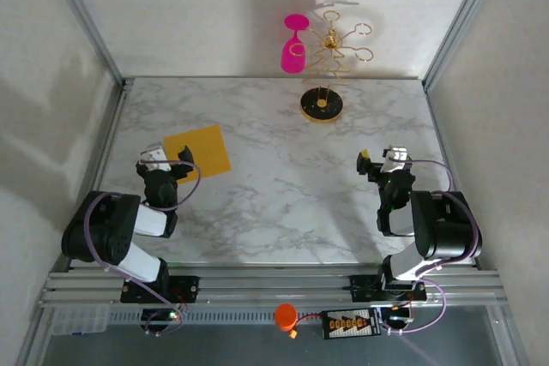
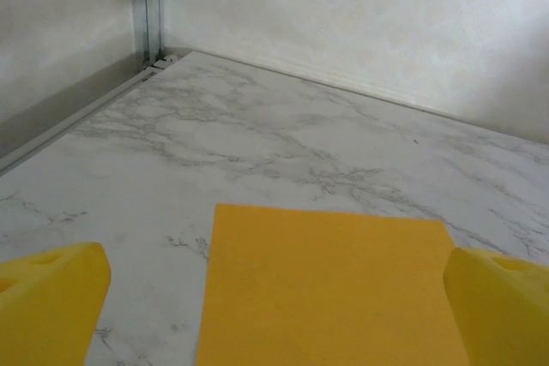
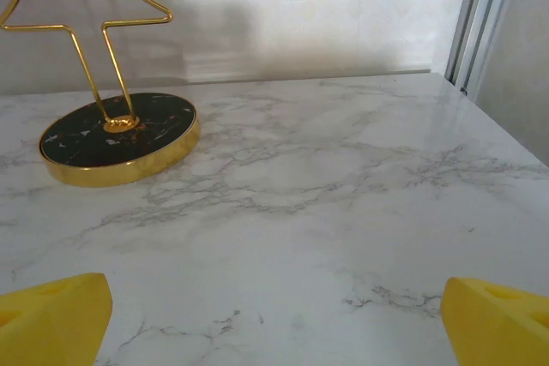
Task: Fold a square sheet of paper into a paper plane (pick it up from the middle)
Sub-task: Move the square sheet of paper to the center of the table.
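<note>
- your left gripper (image 1: 176, 163) stands wide open and holds nothing. in its wrist view 1 yellow fingertip (image 2: 51, 302) sits at each lower corner, with the square sheet of paper (image 2: 330, 289) lying between them.
- from above, that gripper is at the near left edge of the sheet (image 1: 199, 152). its tips are above the paper, not touching it.
- your right gripper (image 1: 377, 160) is also wide open and empty, over bare marble table (image 1: 283, 203) on the right side, well apart from the sheet.
- its wrist view has 2 yellow fingertips (image 3: 51, 315) low in the corners and the gold stand (image 3: 120, 139) ahead to the left.
- the sheet lies flat on the left half of the table, turned slightly askew to the table edges.
- count: 1 orange-yellow sheet, 1 gold stand (image 1: 322, 106) at the far edge of the table, 1 pink wine glass (image 1: 294, 49) hanging on it, 2 grippers, and 1 round orange piece (image 1: 286, 315) on the front rail.
</note>
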Tool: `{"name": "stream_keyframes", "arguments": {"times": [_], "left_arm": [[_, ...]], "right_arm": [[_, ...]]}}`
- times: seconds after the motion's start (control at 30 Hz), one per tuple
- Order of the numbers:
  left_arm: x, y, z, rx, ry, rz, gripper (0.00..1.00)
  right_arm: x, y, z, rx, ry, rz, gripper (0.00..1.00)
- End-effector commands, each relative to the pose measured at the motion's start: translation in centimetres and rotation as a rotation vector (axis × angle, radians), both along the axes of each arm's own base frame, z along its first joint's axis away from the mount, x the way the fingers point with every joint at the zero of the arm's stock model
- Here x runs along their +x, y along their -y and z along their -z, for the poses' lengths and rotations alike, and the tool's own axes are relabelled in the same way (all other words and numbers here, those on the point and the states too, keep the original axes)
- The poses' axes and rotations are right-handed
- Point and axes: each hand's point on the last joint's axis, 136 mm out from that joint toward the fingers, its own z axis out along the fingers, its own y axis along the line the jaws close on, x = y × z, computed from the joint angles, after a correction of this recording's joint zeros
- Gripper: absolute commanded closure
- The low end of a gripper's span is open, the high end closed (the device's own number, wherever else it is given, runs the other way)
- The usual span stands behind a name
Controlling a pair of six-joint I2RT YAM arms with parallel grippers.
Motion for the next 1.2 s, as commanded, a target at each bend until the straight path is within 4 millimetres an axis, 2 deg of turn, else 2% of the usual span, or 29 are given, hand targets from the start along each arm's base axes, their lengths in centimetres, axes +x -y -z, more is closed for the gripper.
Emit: {"name": "stream_keyframes", "arguments": {"times": [0.0, 1.03, 1.17], "left_arm": [[0.26, 0.01, -0.36, 0.015, 0.01, -0.006, 0.01], [0.23, 0.0, -0.31, 0.014, 0.009, -0.004, 0.01], [-0.12, -0.1, -0.84, 0.011, 0.032, -0.011, 0.01]], "right_arm": [[0.54, -0.03, -0.79, 0.005, 0.025, -0.006, 0.01], [0.53, -0.06, -0.77, 0.006, 0.025, -0.007, 0.01], [0.47, -0.08, -1.12, 0.004, 0.037, -0.009, 0.01]]}}
